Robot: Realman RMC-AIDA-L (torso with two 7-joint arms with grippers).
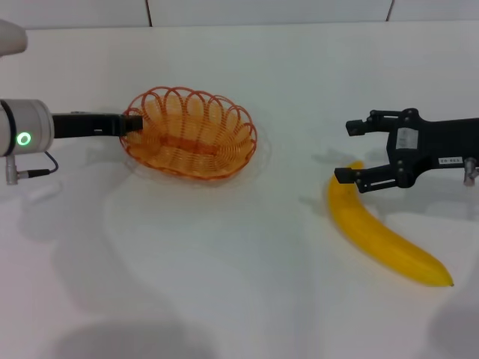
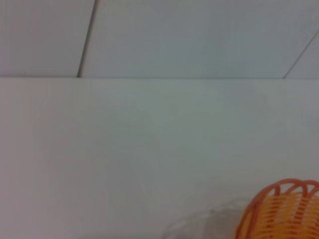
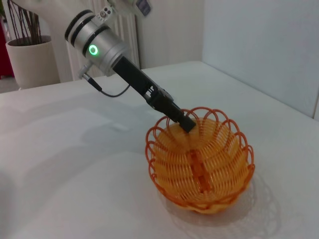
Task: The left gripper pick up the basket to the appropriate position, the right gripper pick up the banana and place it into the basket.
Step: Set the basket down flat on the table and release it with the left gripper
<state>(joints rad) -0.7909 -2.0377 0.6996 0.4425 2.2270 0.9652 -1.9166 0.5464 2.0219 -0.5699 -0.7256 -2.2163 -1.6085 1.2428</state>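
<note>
The orange wire basket (image 1: 191, 134) is left of the table's middle; it also shows in the left wrist view (image 2: 284, 211) and the right wrist view (image 3: 199, 164). My left gripper (image 1: 133, 123) is shut on the basket's left rim, one finger inside the bowl, as the right wrist view shows (image 3: 183, 121). The yellow banana (image 1: 382, 235) lies flat on the table at the right. My right gripper (image 1: 346, 152) is open and empty, and its lower finger is over the banana's far end.
The white table (image 1: 224, 284) meets a white tiled wall (image 1: 262, 11) at the back. A white plant pot (image 3: 30, 62) and a radiator stand beyond the table's left side in the right wrist view.
</note>
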